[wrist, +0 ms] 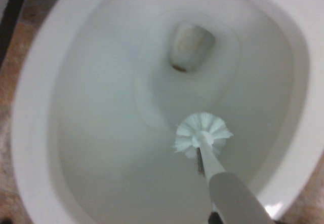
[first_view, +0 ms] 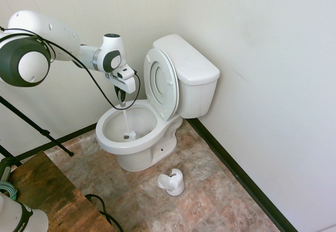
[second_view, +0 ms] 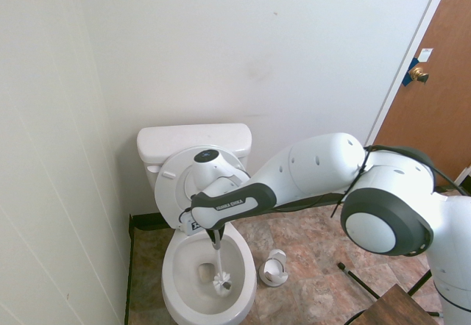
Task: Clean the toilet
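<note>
Inside toilet (first_view: 187, 80) bowl: gripper (first_view: 122, 102) clamps brush (first_view: 127, 129), clear of rim.

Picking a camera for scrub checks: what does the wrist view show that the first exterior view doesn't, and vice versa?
Wrist view only: the drain opening at the bowl's bottom, brownish at its rim, and the brush bristles close up.

First exterior view only: the gripper shut on the brush handle, the raised seat, the tank, and the empty brush holder on the floor.

Both: the toilet bowl with the toilet brush head down inside it.
</note>
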Available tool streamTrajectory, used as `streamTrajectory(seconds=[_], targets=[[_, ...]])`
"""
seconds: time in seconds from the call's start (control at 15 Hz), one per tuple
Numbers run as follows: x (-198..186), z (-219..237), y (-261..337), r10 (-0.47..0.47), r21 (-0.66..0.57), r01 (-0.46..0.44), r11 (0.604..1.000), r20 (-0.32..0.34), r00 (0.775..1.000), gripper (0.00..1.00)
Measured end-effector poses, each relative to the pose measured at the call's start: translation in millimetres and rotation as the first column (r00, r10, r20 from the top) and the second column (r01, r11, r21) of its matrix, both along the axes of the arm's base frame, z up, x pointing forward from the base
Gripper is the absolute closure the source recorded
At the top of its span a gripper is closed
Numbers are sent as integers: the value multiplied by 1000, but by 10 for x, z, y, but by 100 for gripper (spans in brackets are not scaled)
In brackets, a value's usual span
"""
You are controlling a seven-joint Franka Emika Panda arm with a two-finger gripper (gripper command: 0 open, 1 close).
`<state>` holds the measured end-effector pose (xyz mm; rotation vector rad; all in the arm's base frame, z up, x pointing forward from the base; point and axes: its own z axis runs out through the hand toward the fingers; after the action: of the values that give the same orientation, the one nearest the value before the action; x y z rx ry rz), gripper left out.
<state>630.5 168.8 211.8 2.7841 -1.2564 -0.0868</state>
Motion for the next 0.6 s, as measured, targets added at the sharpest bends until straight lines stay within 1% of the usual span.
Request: streamTrajectory(seconds=[0.2, 0.33, 0.6], targets=[[109, 66, -466, -60, 11, 60, 998, 15, 998, 100], [257, 84, -588, -84, 14, 84, 996, 34, 996, 100], [692, 63, -716, -117, 15, 117, 993, 77, 990, 100]])
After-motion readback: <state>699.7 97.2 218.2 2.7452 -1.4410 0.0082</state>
